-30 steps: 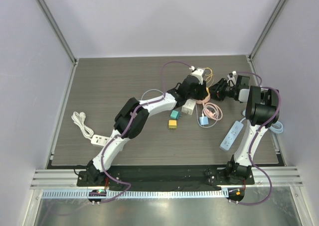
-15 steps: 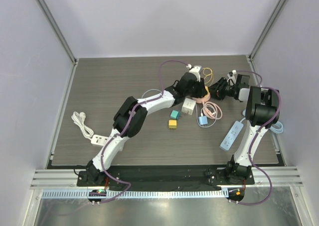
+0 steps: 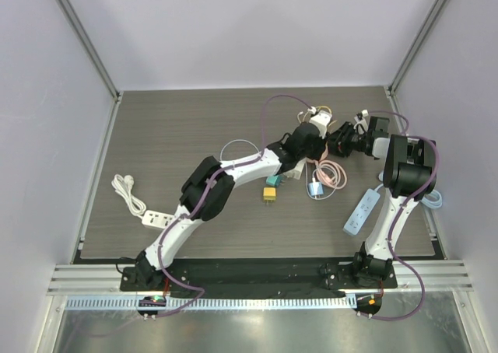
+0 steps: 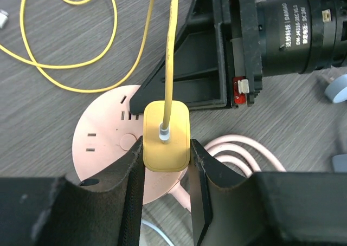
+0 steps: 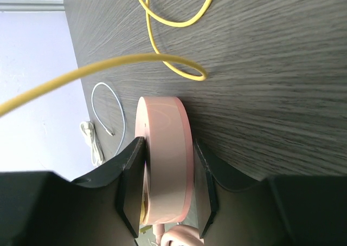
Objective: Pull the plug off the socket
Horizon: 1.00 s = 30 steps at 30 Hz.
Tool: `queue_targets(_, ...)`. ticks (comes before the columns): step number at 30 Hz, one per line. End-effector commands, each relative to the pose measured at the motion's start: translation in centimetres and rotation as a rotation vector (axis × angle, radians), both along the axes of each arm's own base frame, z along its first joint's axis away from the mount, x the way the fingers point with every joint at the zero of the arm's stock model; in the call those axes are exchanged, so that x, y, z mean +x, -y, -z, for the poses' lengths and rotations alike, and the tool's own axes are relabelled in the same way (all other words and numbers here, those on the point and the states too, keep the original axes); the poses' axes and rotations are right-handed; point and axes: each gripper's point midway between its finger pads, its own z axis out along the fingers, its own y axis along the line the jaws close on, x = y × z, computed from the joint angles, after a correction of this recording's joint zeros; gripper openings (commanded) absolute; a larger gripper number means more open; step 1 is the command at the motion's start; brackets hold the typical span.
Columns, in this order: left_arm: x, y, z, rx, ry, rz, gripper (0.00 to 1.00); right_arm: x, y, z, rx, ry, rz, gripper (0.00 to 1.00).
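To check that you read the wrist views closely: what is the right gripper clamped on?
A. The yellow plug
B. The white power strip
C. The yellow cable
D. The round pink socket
D: in the right wrist view, the right gripper has a finger on each side of the round pink socket, while the yellow plug sits between the fingers of the left gripper.

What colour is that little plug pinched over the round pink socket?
The plug is yellow, like its cable; clearest in the left wrist view.
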Motion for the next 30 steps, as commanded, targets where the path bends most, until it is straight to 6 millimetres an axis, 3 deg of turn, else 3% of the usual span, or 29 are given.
queue_targets(1,1.8,-1.4,-18.5,-0.197,0.358,-0.087,0.00,-1.2,3.3,5.0,-0.205,-0.106,0.092,0.01)
queue_targets(5,1.6,-1.7,-19.7,-0.234,0.365,-0.081,0.00,-1.3,3.3,5.1,-0.210,-0.110,0.093,0.01)
queue_targets(10,2.7,-2.7,-19.9,-0.430,0.188,-0.121,0.00,-1.3,3.3,5.1,-0.209,-0.112,0.093,0.01)
queue_targets(15,2.5,-3.1,-20.5,-0.459,0.178,-0.107,0.00,-1.2,3.3,4.9,-0.209,-0.106,0.090,0.01)
queue_targets(20,1.9,-4.4,-23.2,-0.429,0.236,-0.109,0.00,-1.2,3.4,5.0,-0.209,-0.108,0.092,0.01)
queue_targets(25,1.8,-8.2,-26.0,-0.325,0.320,-0.189,0.00,-1.2,3.5,5.3,-0.216,-0.115,0.098,0.01)
queue_targets(26,1.4,-9.9,-28.2,-0.313,0.368,-0.225,0.00,-1.2,3.5,5.3,-0.218,-0.115,0.098,0.01)
queue_targets(27,1.1,-10.9,-29.1,-0.298,0.389,-0.242,0.00,-1.2,3.5,5.3,-0.218,-0.117,0.100,0.01)
queue_targets(29,0.6,-12.8,-29.3,-0.252,0.405,-0.275,0.00,-1.1,3.6,5.4,-0.222,-0.118,0.102,0.01)
queue_targets(30,-0.3,-14.9,-31.9,-0.254,0.450,-0.310,0.00,-1.1,3.7,5.5,-0.221,-0.121,0.104,0.01)
